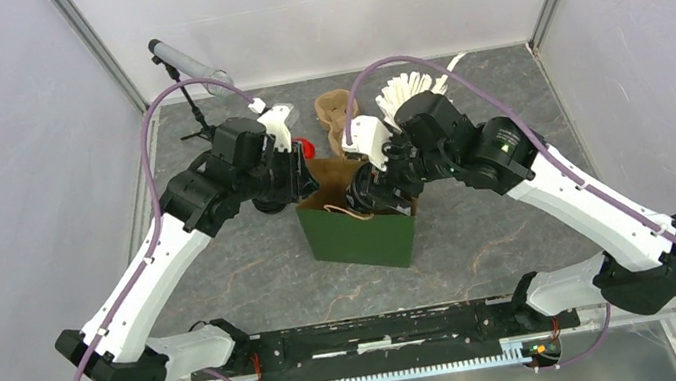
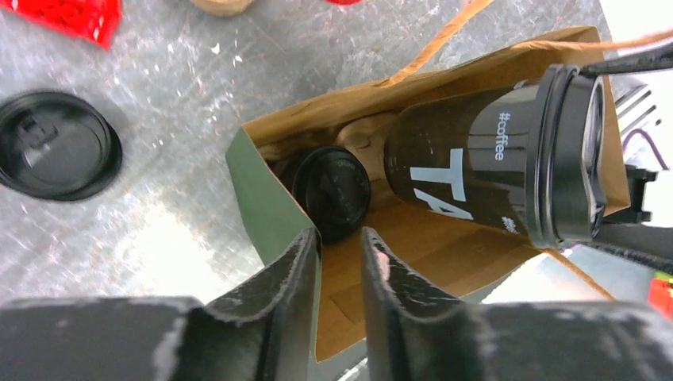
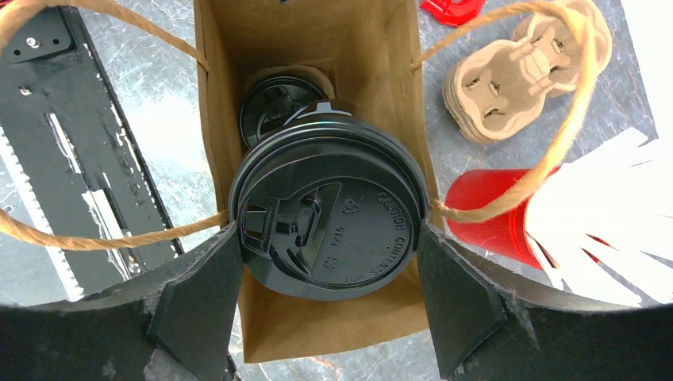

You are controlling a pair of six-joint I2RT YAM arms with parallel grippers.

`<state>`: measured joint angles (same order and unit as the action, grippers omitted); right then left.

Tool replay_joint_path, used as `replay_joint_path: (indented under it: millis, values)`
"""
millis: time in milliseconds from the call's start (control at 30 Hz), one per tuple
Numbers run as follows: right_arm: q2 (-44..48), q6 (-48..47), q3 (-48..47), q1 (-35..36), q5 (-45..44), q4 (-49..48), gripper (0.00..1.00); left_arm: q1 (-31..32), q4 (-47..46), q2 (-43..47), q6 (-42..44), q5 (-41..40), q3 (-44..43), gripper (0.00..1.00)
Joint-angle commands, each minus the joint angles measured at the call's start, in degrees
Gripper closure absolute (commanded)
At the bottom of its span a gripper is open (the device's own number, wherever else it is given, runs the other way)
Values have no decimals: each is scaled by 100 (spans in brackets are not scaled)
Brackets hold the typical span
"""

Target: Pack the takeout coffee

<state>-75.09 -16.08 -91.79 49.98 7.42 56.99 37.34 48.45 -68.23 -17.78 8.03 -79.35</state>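
Note:
A green paper bag (image 1: 361, 233) with a brown inside stands open mid-table. My right gripper (image 3: 329, 238) is shut on the lid of a black takeout coffee cup (image 3: 329, 218) and holds it tilted in the bag's mouth; the same cup (image 2: 476, 159) shows tilted in the left wrist view. A second lidded cup (image 3: 270, 103) sits deep in the bag, also seen in the left wrist view (image 2: 332, 190). My left gripper (image 2: 340, 234) straddles the bag's left wall, one finger outside and one inside, with a narrow gap between them.
A loose black lid (image 2: 55, 155) lies on the table left of the bag. A red cup (image 3: 484, 214), a stack of cardboard carriers (image 3: 516, 71) and white paper strips (image 3: 611, 214) lie behind the bag. A microphone stand (image 1: 185, 72) is at the back left.

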Motion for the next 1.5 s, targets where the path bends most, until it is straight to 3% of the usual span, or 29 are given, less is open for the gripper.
replay_joint_path:
  millis: [0, 300, 533, 867, 1000, 1133, 1267, 1467]
  values:
    - [43, -13, 65, 249, -245, -216, 25, -3, 955, 51, -637, 155, -504, 61]
    - [111, 225, 439, 964, -552, -225, 26, -8, 1842, -66, -624, 50, -851, 38]
    - [83, 362, 482, 1410, -883, -283, 26, -25, 2275, -361, -883, -275, -1276, 39]
    - [152, 292, 662, 1666, -1155, -346, 26, -26, 1837, -207, -719, -195, -696, 44]
    - [198, 163, 795, 1680, -1261, -391, 26, -33, 1335, -164, -501, -74, -499, 52]
    - [94, 102, 680, 1682, -1400, -313, 26, -25, 1151, -169, -458, -203, -554, 82]
    - [107, 79, 788, 1682, -1469, -363, 26, -32, 1002, -149, -388, -227, -522, 97]
    - [-28, -203, 583, 1656, -2377, -442, 23, -33, 151, 277, -115, -428, -118, 98]
